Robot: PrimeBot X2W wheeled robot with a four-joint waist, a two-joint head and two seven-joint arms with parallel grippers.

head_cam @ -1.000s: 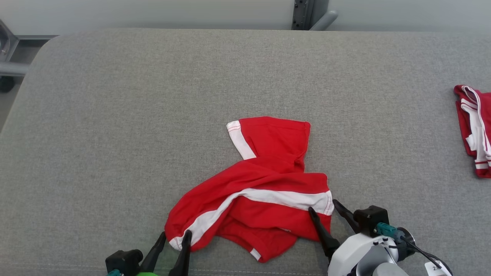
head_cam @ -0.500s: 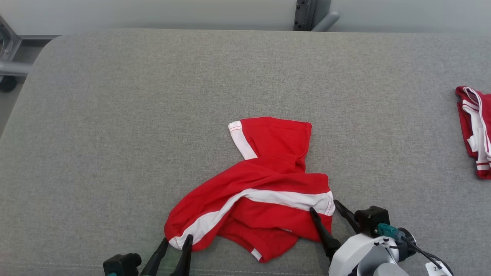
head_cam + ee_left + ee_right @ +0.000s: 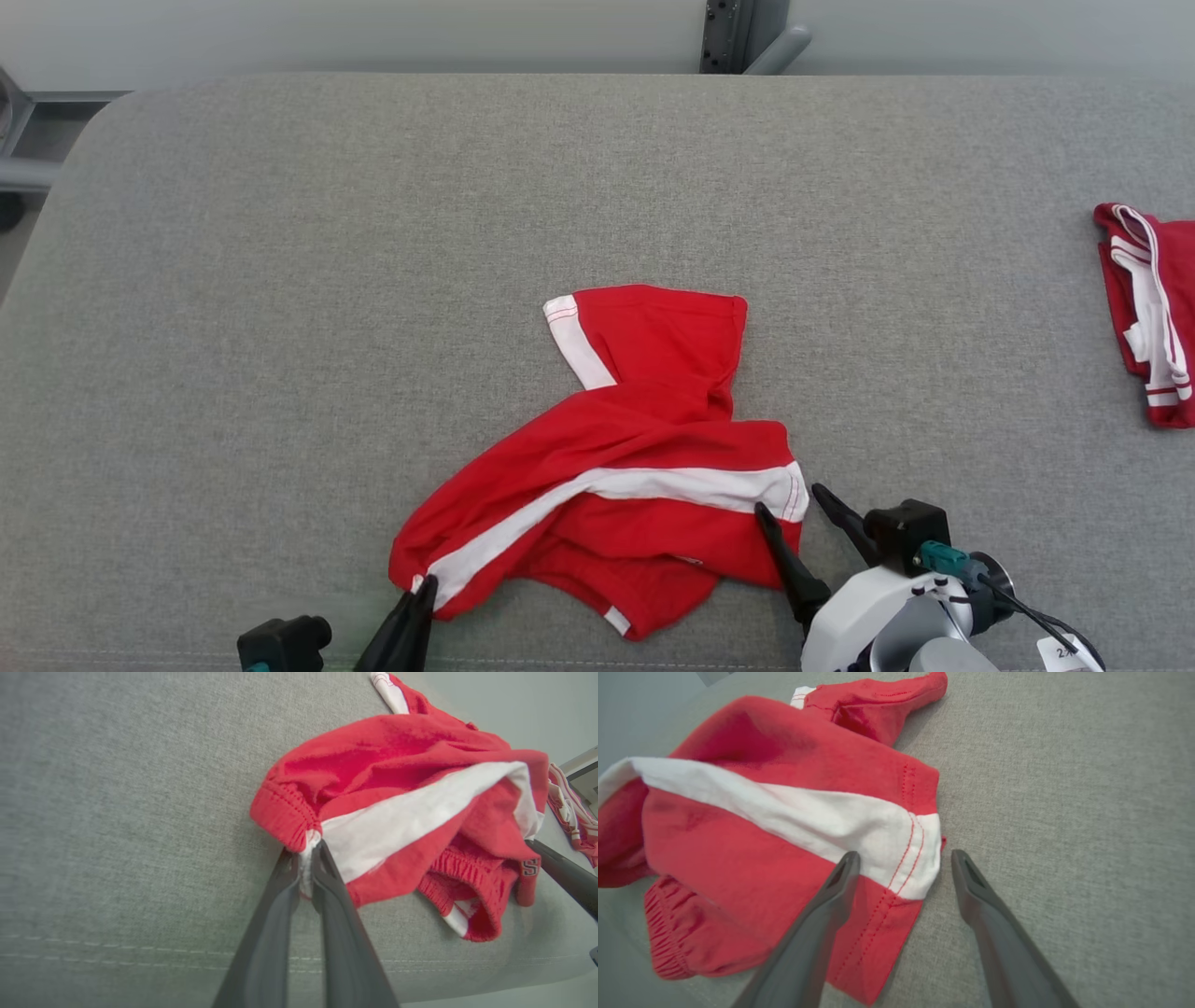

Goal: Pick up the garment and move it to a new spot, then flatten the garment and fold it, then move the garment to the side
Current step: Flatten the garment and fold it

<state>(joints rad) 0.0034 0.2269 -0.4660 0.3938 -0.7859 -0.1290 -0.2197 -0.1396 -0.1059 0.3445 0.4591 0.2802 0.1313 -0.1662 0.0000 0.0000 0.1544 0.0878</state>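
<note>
The shorts [image 3: 635, 467], red with a white side stripe, lie crumpled toward the bench's [image 3: 280, 280] near edge, about midway along it. One leg points toward the bench's far side, and the waistband is bunched nearest the robot. They look like thin, light knit cloth, soft and floppy. Lifted by a single point they would probably sag into a rope, while two spread corners should keep them open. The elastic waistband and the stitched hems look like the firmest places to hold, being thicker and less likely to slip out.

The left claw [image 3: 306, 847] is pinched tight on the waistband where the white stripe meets the ribbed elastic, close to the seam along the bench's near edge. The right claw [image 3: 906, 855] stands wide open with nothing in it. It straddles the hemmed corner of the stripe, one finger over red cloth and the other over bare bench. I cannot tell whether its tips touch the cloth.

The bench is covered in grey woven fabric that looks slightly grippy, so dragging the shorts across it may wrinkle them. A second red-and-white garment [image 3: 1144, 317] lies at the bench's right end, well apart. Beyond the far edge are a pale wall and a dark metal post [image 3: 724, 37].
</note>
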